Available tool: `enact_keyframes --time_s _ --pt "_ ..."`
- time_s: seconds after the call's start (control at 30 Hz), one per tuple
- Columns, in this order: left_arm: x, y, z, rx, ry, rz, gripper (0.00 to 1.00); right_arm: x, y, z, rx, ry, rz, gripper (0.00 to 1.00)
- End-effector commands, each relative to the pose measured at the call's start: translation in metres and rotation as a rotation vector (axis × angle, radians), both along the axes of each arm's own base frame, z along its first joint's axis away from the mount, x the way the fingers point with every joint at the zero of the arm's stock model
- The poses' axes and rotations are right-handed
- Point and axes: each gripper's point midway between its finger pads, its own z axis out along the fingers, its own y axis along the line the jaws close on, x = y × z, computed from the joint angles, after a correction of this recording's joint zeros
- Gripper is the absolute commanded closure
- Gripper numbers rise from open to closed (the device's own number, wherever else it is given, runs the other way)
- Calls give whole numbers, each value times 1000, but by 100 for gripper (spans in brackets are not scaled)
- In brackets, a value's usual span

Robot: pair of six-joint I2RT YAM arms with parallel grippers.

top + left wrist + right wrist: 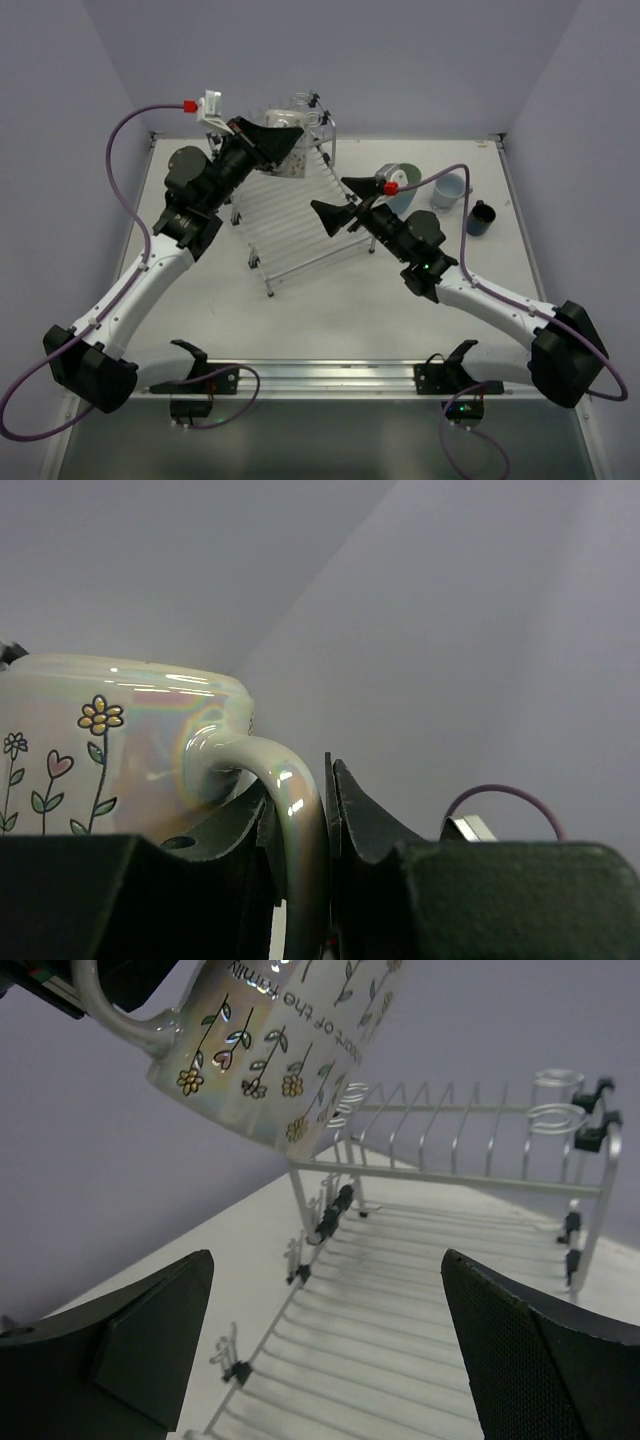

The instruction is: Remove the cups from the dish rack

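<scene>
My left gripper (268, 140) is shut on the handle (292, 810) of a pale, pearly mug (110, 750) painted with flowers. It holds the mug in the air over the back end of the dish rack (290, 230). In the right wrist view the same mug (270, 1050) hangs tilted above the rack's back rail (450, 1175). My right gripper (345, 200) stands wide open over the rack's right side, with only bare rods (400, 1300) between its fingers (130, 1340). Coiled wire loops stand at the rack's far end.
Three cups stand on the table right of the rack: a pale green tumbler (408, 175), a light blue tumbler (450, 190) and a dark blue mug (481, 218). Walls close in the table at the back and both sides.
</scene>
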Motion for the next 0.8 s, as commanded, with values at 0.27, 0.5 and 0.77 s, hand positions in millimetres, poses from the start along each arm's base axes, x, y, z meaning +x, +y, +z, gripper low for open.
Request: enact_keyframes --time_s 0.27,0.5,0.77 --pt "-70 -22 74 -258 -88 -216 100 4 -12 44 -43 -391 -329 1" --pt "-77 -26 65 -272 -58 -243 100 4 -24 58 -3 -427 -434 4" --pt "-75 -32 48 -305 36 -273 100 2 -30 65 51 -513 -576 26"
